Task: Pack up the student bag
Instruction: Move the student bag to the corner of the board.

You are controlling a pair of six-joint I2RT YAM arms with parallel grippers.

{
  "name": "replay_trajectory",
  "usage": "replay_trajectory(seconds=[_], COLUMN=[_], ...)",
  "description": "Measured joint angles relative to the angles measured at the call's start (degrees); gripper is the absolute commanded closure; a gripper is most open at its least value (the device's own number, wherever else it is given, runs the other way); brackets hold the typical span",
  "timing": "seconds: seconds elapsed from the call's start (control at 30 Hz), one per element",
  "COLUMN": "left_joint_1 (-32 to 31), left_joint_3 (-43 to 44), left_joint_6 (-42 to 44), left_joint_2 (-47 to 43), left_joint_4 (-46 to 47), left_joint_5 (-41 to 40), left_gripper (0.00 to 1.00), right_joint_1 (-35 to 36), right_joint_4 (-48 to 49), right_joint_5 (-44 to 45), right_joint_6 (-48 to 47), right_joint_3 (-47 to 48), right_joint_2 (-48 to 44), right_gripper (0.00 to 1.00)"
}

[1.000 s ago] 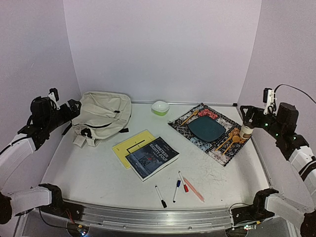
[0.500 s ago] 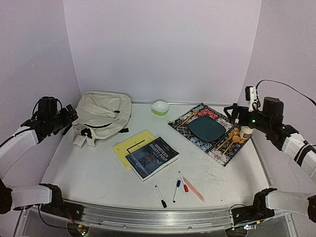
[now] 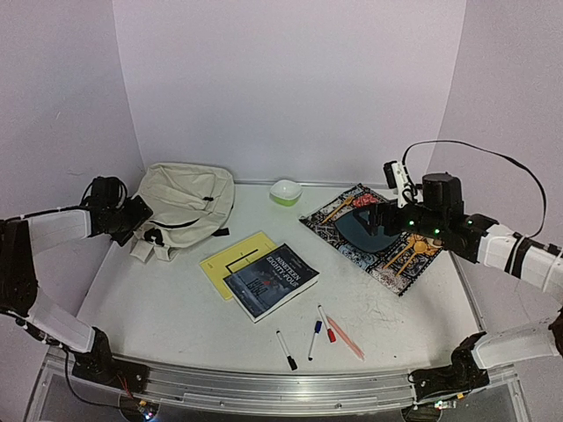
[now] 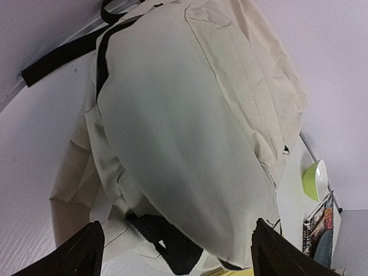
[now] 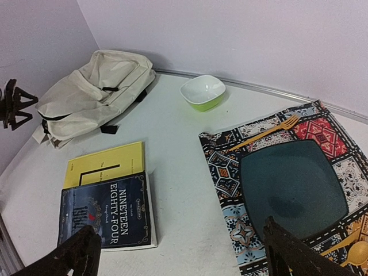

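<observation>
- The left gripper [image 4: 175, 252] has its two fingers [image 4: 86, 253] spread wide, one in each lower corner of the left wrist view, and nothing is pinched between them.
- It points straight at the student bag [image 4: 184, 126], whose cream fabric fills most of that view. Whether the fingertips touch the cloth cannot be told.
- In the top view, the left gripper [image 3: 141, 212] sits right at the bag's left edge, beside a black strap [image 3: 180, 223].
- The student bag [image 3: 183, 204] lies flat at the far left of the table [image 3: 158, 299], close to the back wall.
- The right gripper [image 5: 187, 253] is also spread wide and holds nothing. Its dark fingers [image 5: 287, 253] frame the lower corners of the right wrist view.
- In the top view, the right gripper [image 3: 380, 220] hangs in the air over the patterned placemat [image 3: 356, 253], above the far right part of the dark teal plate [image 5: 293, 187]. It appears to touch neither.
- The right gripper is well apart from the bag, on the opposite side of the table.
- Between the two grippers lie a yellow book [image 5: 106, 164] and a dark paperback [image 5: 106, 215] that partly overlaps it.
- A green bowl [image 5: 202, 92] stands near the back wall, just beside the placemat's left corner.
- Several pens [image 3: 314, 339] lie near the front edge of the table.
</observation>
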Motion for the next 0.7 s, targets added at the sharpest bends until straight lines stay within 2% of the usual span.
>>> replay_trajectory(seconds=[0.1,0.27,0.4,0.7], left_joint_1=[0.0,0.0,0.0,-0.5], left_joint_3=[0.0,0.1,0.0,-2.4], left_joint_6=[-1.5,-2.6,-2.4,-2.5], left_joint_2=[4.2,8.2,7.8,3.8], left_joint_4=[3.8,7.8,9.4,9.8], left_joint_5=[2.2,5.7,7.7,12.7], left_gripper=[0.35,0.78,0.97,1.0], right_joint_1=[2.2,5.3,7.6,12.4], right_joint_4=[0.6,1.0,1.8,2.6], right_joint_5=[0.4,1.3,1.4,1.5], right_joint_6=[0.0,0.0,0.1,0.3], right_joint_3=[0.4,1.3,2.8,6.8], right_joint_2=[1.5,3.5,6.6,13.6], right_gripper=[0.02,0.02,0.02,0.02])
